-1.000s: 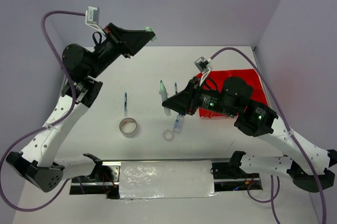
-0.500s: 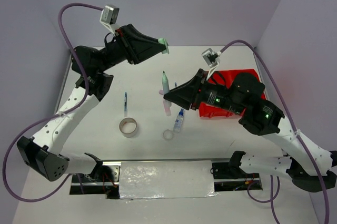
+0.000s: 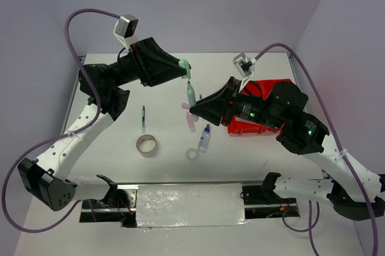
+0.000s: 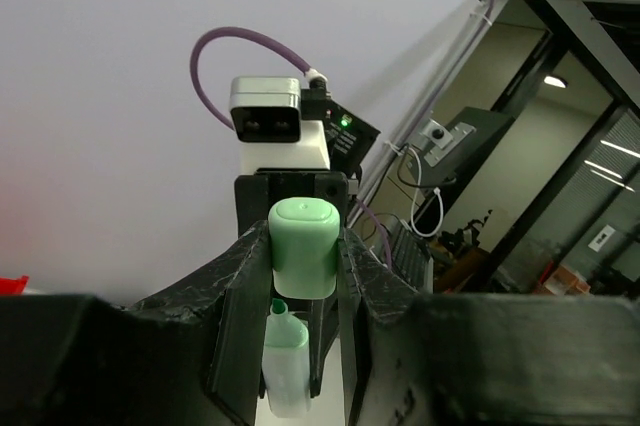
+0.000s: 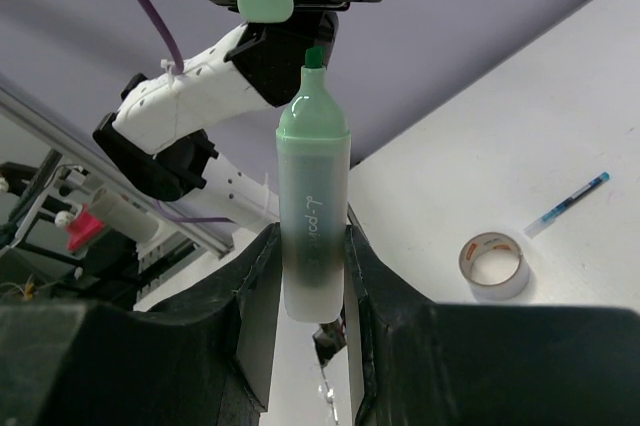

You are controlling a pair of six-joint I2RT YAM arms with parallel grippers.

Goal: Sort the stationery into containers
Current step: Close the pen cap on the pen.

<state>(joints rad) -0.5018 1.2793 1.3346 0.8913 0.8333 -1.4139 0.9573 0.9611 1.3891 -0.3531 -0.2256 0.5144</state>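
My right gripper (image 3: 194, 109) is shut on an uncapped green marker (image 3: 190, 95) and holds it above the table, tip pointing away. In the right wrist view the marker (image 5: 312, 216) stands upright between the fingers. My left gripper (image 3: 185, 70) is shut on the marker's green cap (image 3: 187, 68), just beyond the marker's tip. In the left wrist view the cap (image 4: 303, 246) sits between the fingers with the marker tip (image 4: 280, 311) just below it. The red tray (image 3: 284, 86) lies at the right, mostly hidden by the right arm.
On the table lie a pink marker (image 3: 190, 121), a blue-capped bottle (image 3: 204, 139), a small clear tape ring (image 3: 192, 154), a beige tape roll (image 3: 147, 145) and a thin pen (image 3: 143, 118). The roll (image 5: 493, 265) and pen (image 5: 567, 203) also show in the right wrist view.
My left gripper has swung right with the cap, closing on the marker tip. My right gripper has shifted slightly up and right with the marker.
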